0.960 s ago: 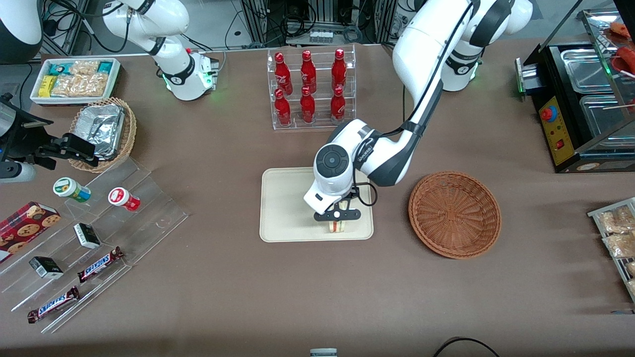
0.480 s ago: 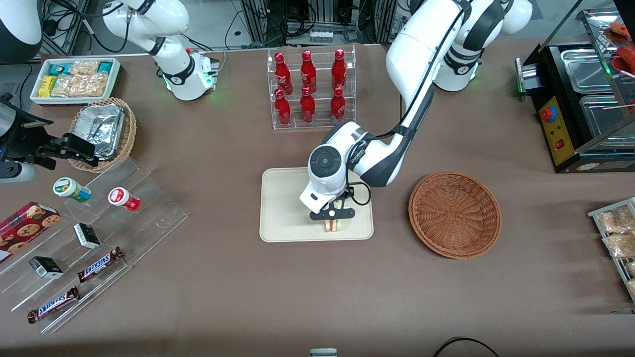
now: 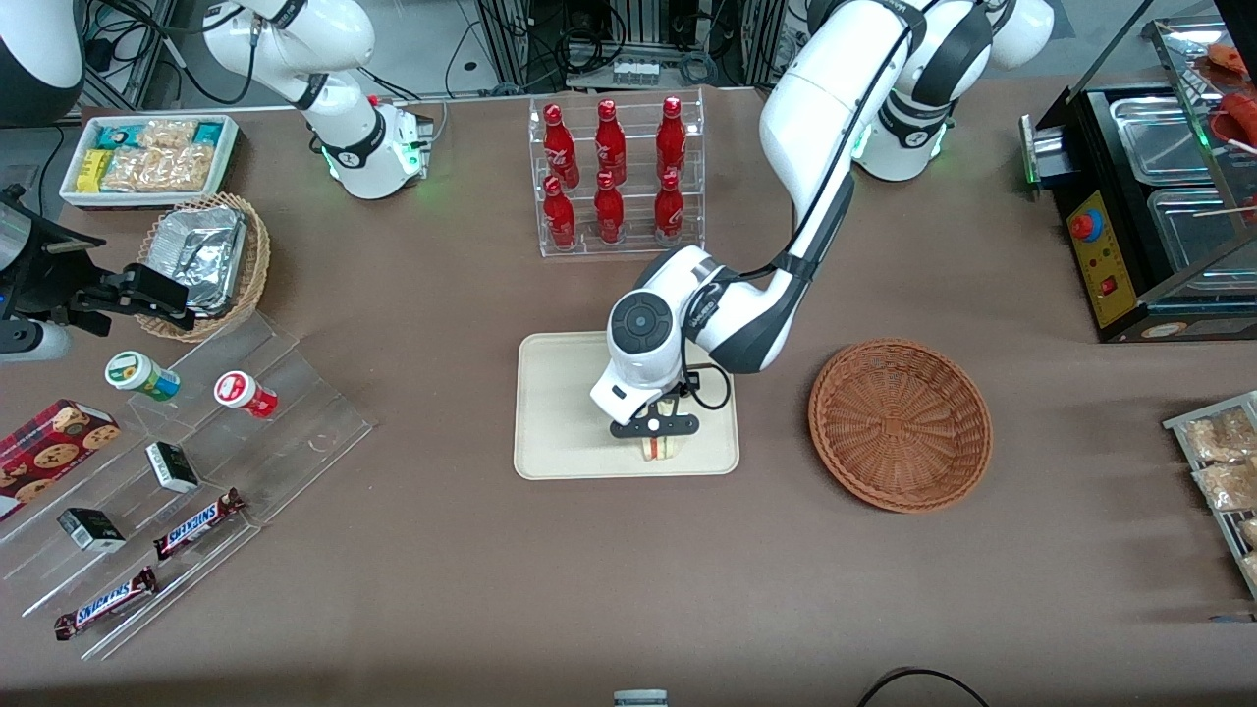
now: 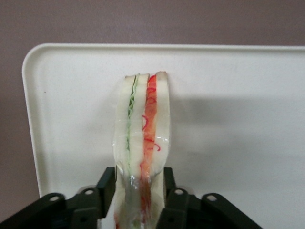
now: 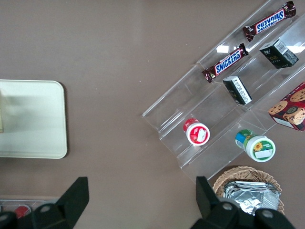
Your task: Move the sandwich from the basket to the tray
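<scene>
The sandwich (image 3: 660, 449) (image 4: 143, 129), a pale wedge with green and orange-red layers, stands on edge between the fingers of my left gripper (image 3: 656, 437) (image 4: 139, 183), which is shut on it. Both are over the cream tray (image 3: 560, 412) (image 4: 228, 119), at the part of the tray nearest the front camera and toward the basket. The sandwich's tip is low over the tray; I cannot tell whether it touches. The reddish-brown wicker basket (image 3: 900, 422) sits beside the tray toward the working arm's end, with nothing in it.
A clear rack of red bottles (image 3: 614, 177) stands farther from the camera than the tray. Toward the parked arm's end are a stepped acrylic shelf of snacks (image 3: 196, 462) and a tan basket of foil containers (image 3: 201, 260). A black food warmer (image 3: 1149, 196) stands at the working arm's end.
My gripper, still holding the sandwich, has shifted a little over the tray toward the parked arm's end. The basket and tray have not moved.
</scene>
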